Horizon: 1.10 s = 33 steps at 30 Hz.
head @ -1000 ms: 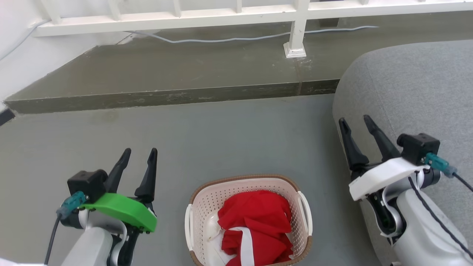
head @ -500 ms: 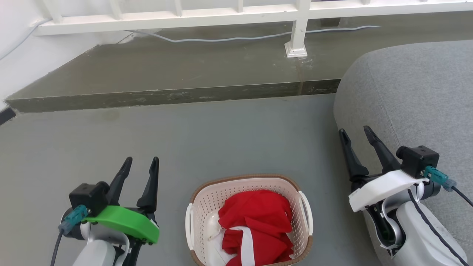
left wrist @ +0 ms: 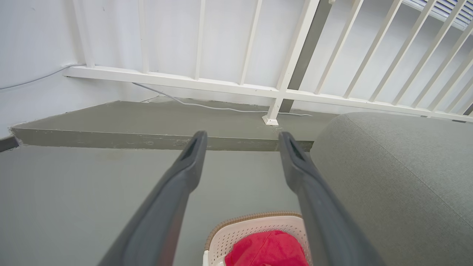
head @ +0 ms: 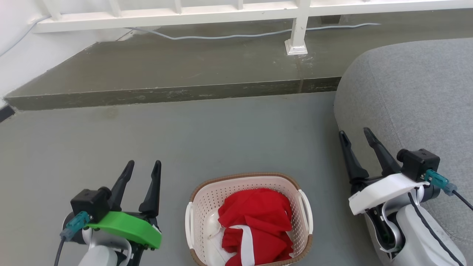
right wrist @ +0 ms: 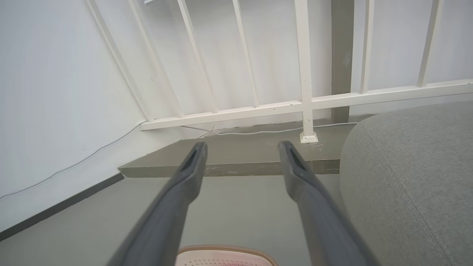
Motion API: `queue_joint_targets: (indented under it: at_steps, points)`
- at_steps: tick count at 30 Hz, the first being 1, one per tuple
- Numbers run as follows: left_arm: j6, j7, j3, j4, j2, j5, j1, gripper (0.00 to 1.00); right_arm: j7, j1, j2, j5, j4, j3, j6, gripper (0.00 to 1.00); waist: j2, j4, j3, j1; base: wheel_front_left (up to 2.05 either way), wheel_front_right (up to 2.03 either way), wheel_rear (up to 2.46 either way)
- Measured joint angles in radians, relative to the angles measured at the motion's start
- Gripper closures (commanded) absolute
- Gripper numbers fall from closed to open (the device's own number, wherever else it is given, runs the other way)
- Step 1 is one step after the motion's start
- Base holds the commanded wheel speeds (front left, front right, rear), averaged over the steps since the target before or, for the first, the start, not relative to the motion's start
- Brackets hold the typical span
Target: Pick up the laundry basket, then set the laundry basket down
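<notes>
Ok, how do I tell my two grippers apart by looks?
The left gripper has a bright green wrist cover, the right gripper a white one. Both have two tapered black fingers, a black block with a teal plug and dark cable, and pale grey forearms.

Left gripper (head: 144, 162) sits low at the lower left of the head view, its two dark fingers (head: 151, 190) pointing up and away, spread apart with nothing between them. Green wrist cover (head: 125, 227) behind the fingers, left camera block (head: 90, 203) black with a teal plug on its outer side. Right gripper (head: 354, 131) is at the lower right, higher in the frame than the left, fingers leaning slightly left, also parted and empty. White wrist cover (head: 380, 188), right camera block (head: 417, 162) on top, pale right forearm (head: 421, 232) with a dark cable along it. In both wrist views the fingers rise with a wide gap, tips apart.
</notes>
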Motion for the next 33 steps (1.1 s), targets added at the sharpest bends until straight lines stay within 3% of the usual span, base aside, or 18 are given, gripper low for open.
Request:
queue_joint_targets:
  at_steps: [8, 9, 18, 33]
  points:
    - [-0.012, 0.000, 0.014, -0.002, -0.006, 0.009, 0.014, 0.00, 0.000, 0.015, 0.007, -0.018, -0.001, -0.012, 0.011, 0.00, 0.0000, -0.003, -0.001, 0.0000, 0.00, 0.00, 0.00]
    - [-0.012, 0.001, 0.013, 0.003, -0.008, 0.008, 0.015, 1.00, 0.000, 0.015, 0.008, -0.018, 0.004, -0.012, 0.010, 1.00, 0.0000, -0.003, -0.002, 0.0000, 0.00, 0.00, 0.00]
    - [-0.012, 0.008, -0.001, 0.056, -0.026, -0.013, 0.050, 1.00, 0.006, 0.070, 0.031, 0.001, 0.053, -0.011, 0.008, 1.00, 0.0000, -0.003, -0.002, 0.0000, 0.00, 0.00, 0.00]
    - [-0.012, 0.058, 0.054, 0.054, -0.036, -0.181, 0.050, 1.00, 0.052, 0.069, 0.040, 0.196, 0.048, -0.064, 0.011, 1.00, 0.0000, 0.005, -0.010, 0.0000, 0.00, 0.00, 0.00]
